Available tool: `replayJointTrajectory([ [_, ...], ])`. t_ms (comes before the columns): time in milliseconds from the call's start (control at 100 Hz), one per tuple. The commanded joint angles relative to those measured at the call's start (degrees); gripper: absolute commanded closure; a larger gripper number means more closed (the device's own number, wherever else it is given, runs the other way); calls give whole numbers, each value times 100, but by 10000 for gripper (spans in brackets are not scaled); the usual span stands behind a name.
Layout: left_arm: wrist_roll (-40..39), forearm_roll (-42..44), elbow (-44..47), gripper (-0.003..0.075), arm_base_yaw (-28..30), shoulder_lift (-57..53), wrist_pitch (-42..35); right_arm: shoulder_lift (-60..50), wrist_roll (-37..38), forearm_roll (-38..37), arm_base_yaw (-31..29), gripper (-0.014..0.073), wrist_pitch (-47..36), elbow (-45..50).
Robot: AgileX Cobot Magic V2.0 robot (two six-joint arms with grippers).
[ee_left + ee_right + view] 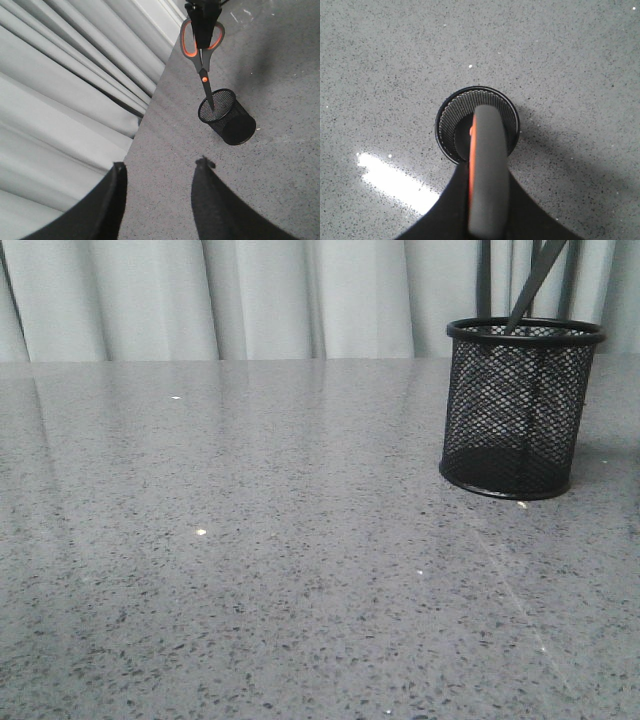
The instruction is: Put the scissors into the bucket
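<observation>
The black wire-mesh bucket point(520, 410) stands on the grey table at the right. My right gripper point(489, 192) is shut on the scissors' grey, orange-lined handle point(489, 150) and holds the scissors upright over the bucket point(445, 112). In the left wrist view the scissors point(202, 60) hang from the right gripper point(202, 17), blade tips down inside the mouth of the bucket point(235, 125). In the front view a dark blade point(533, 288) slants into the bucket's rim. My left gripper point(161, 165) is open and empty, high above the table and away from the bucket.
The speckled grey table point(250, 540) stretches left and forward of the bucket. Pale curtains point(250, 295) hang behind its far edge and also show in the left wrist view point(65, 100).
</observation>
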Motion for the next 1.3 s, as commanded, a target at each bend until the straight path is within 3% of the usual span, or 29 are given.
replayJointTrajectory([
  [0, -69, -68, -119, 444, -45, 35, -537, 128, 4, 0, -46, 656, 152, -107],
  [350, -69, -141, -119, 444, -45, 35, -627, 986, 4, -26, -46, 637, 51, -107],
  [420, -73, -141, -119, 444, -45, 35, -627, 996, 4, -26, -46, 558, -10, -107],
  [630, -152, -131, -119, 445, -45, 35, -648, 926, 4, -26, -46, 150, -258, -191],
  [720, -702, 119, -110, 450, -45, 35, -832, 926, 4, -26, -46, 98, -216, -482],
  [820, -1534, 742, -45, 493, -45, 35, -1161, 917, 4, -26, -46, 104, -43, -1027],
  [880, -2129, 1272, 19, 559, -45, 35, -1425, 904, 4, -26, -46, 110, 143, -1414],
  [950, -3057, 1974, 144, 620, -45, 22, -1739, 785, 45, 87, -46, 168, 143, -1678],
  [1000, -3827, 2467, 250, 650, -45, 14, -1883, 650, 45, 232, -46, 265, 143, -1723],
  [1130, -5486, 3584, 713, 703, -45, -103, -2000, 83, -5, 345, -46, 664, 120, -1472],
  [1290, -6714, 4642, 1941, 740, -45, -704, -2909, -1271, -562, 345, -22, 637, -696, -51],
])
